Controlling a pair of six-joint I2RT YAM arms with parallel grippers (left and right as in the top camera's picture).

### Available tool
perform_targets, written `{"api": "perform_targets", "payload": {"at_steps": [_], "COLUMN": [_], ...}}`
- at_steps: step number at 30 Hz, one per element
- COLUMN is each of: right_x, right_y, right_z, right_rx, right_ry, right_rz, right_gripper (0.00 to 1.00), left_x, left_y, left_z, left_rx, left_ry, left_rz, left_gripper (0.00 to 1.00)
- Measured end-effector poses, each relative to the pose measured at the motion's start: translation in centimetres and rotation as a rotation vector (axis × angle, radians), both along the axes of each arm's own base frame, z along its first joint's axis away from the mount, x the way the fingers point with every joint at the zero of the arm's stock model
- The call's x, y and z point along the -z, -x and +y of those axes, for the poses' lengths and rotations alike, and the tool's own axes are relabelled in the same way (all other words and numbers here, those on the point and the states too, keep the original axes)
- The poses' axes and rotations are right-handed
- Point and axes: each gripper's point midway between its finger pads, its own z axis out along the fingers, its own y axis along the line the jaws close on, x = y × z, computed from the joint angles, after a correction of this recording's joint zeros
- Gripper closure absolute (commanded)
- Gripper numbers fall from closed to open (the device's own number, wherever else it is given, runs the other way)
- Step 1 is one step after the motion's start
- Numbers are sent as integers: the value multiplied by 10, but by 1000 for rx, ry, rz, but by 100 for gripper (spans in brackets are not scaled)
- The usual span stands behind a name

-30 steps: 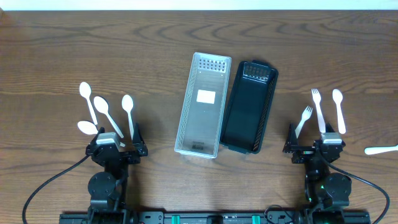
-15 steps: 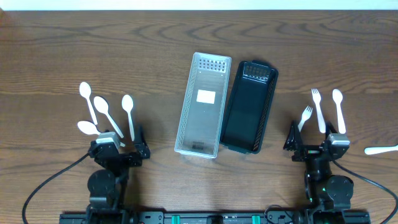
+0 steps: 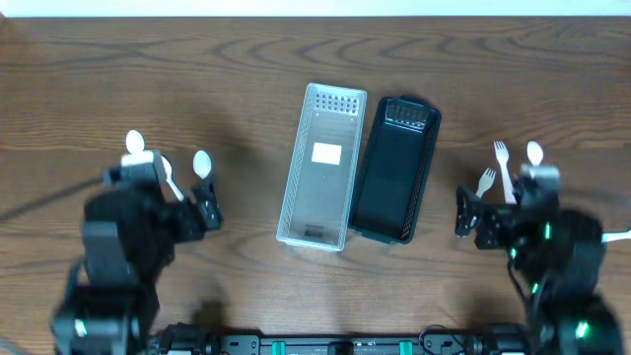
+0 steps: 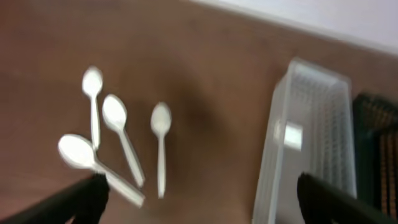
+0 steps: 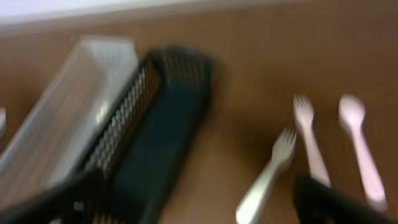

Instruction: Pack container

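Motion blurs both arms in the overhead view. A second ago they sat folded low at the near edge of the table; now each has lifted and swung forward, toward the cutlery on its own side.

The left gripper [image 4: 202,196] stands wide apart and carries nothing. Four white spoons [image 4: 160,134] lie fanned just ahead of it, toward its left finger, and the clear container [image 4: 308,143] sits ahead by its right finger.

The right gripper [image 5: 193,202] is likewise spread wide and empty. The forks [image 5: 273,165] lie ahead of it close to its right finger, while the black container [image 5: 155,124] stretches away ahead on its left-finger side, touching or nearly touching the clear one.

Nothing else has shifted: the cutlery lies where it did, and both containers look empty, so packing has not begun. The change reads as the opening reach, each arm heading for its first pick. The thin, flat handles will likely call for a low, well-centred pinch, and the left arm's overlapping spoons may drag one another.
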Motion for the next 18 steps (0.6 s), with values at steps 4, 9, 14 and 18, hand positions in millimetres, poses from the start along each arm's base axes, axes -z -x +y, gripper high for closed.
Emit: {"api": "perform_targets", "payload": {"at_steps": [4, 9, 14, 18], "right_x": [0, -4, 32, 79], "right_y": [-6, -35, -69, -100], "right_z": [5, 7, -6, -12], "right_rx": [-54, -84, -10, 35], "right_ry": [22, 37, 83, 101], "right_rz": [274, 372, 476, 568], "right_gripper": [1, 14, 78, 83], "left_x": [-1, 17, 29, 34], "left_y": [-17, -31, -38, -41], "left_z": [-2, -3, -4, -4], "left_rx": [23, 29, 31, 32], "left_ry": [-26, -30, -30, -31], "left_rz": [163, 266, 311, 330], "left_gripper": [2, 2, 1, 2]}}
